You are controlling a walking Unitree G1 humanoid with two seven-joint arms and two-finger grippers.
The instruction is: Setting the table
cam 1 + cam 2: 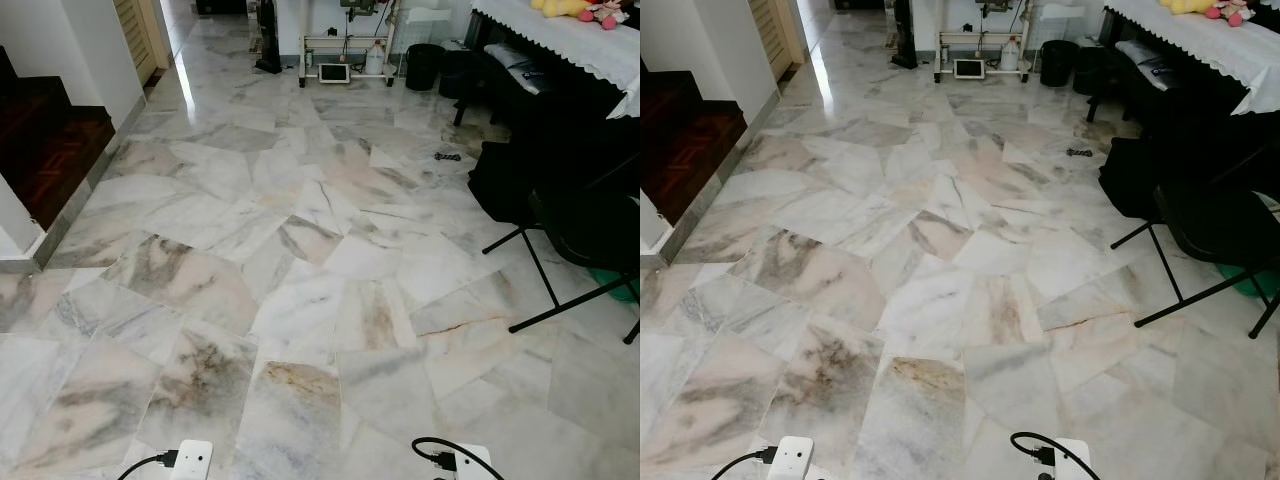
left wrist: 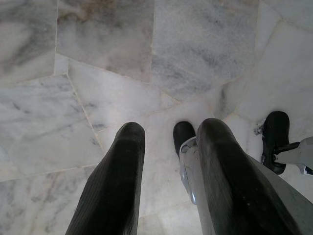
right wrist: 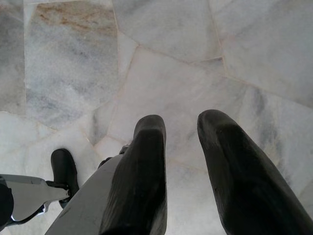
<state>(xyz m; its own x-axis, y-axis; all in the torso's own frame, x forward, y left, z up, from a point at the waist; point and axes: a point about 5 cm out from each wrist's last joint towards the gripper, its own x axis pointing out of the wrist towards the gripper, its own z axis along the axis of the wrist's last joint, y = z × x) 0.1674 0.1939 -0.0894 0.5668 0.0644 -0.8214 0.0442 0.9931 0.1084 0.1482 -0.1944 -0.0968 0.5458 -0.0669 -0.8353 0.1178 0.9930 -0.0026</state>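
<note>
No plate, cup or cutlery can be made out from here, so how the tableware will handle is only a guess: such pieces are usually stiff, smooth and breakable, best taken by a rim or a handle, and none can be counted yet. The nearest likely place for them is the counter (image 1: 560, 35) with the white lace cloth, far across the marble floor (image 1: 300, 260) and to the robot's right; on it lie a few soft toys (image 1: 585, 10), yellow and pink, too small to count surely. Just in front of that counter stands one black folding chair (image 1: 585, 235), and beside the chair sits one dark bag (image 1: 500, 180). Further along the wall from the counter there are two black bins (image 1: 424, 66) and one low white rack (image 1: 345, 55). Well away from the counter, on the opposite side, dark wooden steps (image 1: 50, 140) rise. The left end effector (image 2: 168, 166) hangs over the floor with its two fingers spread and nothing between them; the right end effector (image 3: 181, 161) hangs likewise, spread and empty. The step in hand looks like standing still
</note>
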